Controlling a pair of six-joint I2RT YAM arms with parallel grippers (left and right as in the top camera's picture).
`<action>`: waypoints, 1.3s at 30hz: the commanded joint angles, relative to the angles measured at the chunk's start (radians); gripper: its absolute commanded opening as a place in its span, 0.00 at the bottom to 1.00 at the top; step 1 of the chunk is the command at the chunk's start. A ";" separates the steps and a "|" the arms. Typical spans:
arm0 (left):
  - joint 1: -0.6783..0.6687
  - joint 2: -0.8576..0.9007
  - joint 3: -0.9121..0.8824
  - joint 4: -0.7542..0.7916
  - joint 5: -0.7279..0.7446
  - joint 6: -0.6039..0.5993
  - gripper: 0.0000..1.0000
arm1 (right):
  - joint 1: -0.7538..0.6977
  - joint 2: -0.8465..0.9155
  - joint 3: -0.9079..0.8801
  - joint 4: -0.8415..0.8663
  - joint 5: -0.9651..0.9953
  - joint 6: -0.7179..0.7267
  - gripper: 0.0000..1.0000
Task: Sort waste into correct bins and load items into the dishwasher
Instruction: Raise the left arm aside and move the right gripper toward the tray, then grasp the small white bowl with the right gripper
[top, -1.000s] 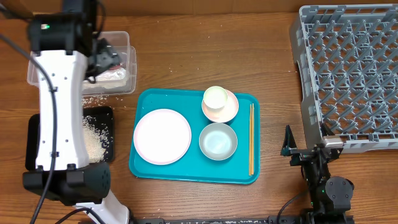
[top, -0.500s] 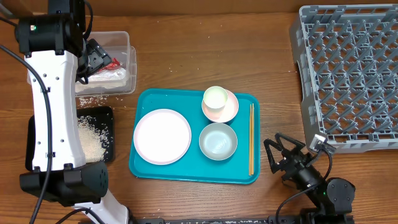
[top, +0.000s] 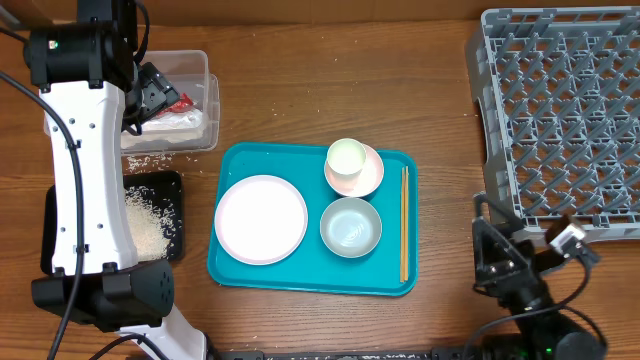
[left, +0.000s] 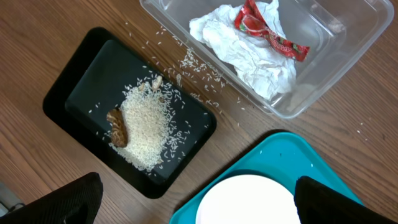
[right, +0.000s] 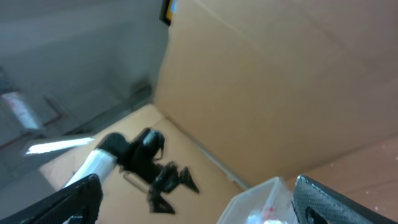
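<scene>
The clear tub (top: 212, 100) at the back left holds the crumpled tissue (top: 188, 121) and red wrapper (top: 178, 102); both show in the left wrist view, tissue (left: 249, 56) and wrapper (left: 264, 28). The black tray (top: 178, 182) holds rice (left: 146, 124) and a brown scrap (left: 118, 127). My left gripper (top: 150, 92) hovers high over the tub, open and empty (left: 199, 205). The teal tray (top: 312, 280) carries the plate (top: 261, 219), a cup (top: 346, 158), a bowl (top: 351, 226) and the chopsticks (top: 404, 222). My right gripper (top: 490, 252) is open and empty at the front right.
The grey dish rack (top: 560, 120) fills the back right, just behind my right arm. Loose rice grains (top: 150, 160) lie on the wood between tub and black tray. The right wrist view looks across at a cardboard wall (right: 280, 81) and my left arm.
My right arm has raised its gripper and tilted it up beside the rack. My left arm shifted slightly a second ago, then stayed still.
</scene>
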 joint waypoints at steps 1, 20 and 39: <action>0.002 0.000 0.005 -0.002 -0.016 -0.021 1.00 | -0.001 0.105 0.220 -0.177 0.069 -0.329 0.99; 0.002 0.000 0.005 -0.002 -0.016 -0.021 1.00 | 0.232 1.410 1.163 -1.508 0.470 -0.793 1.00; 0.002 0.000 0.005 -0.002 -0.016 -0.021 1.00 | 0.340 1.666 1.180 -1.386 0.316 -0.707 1.00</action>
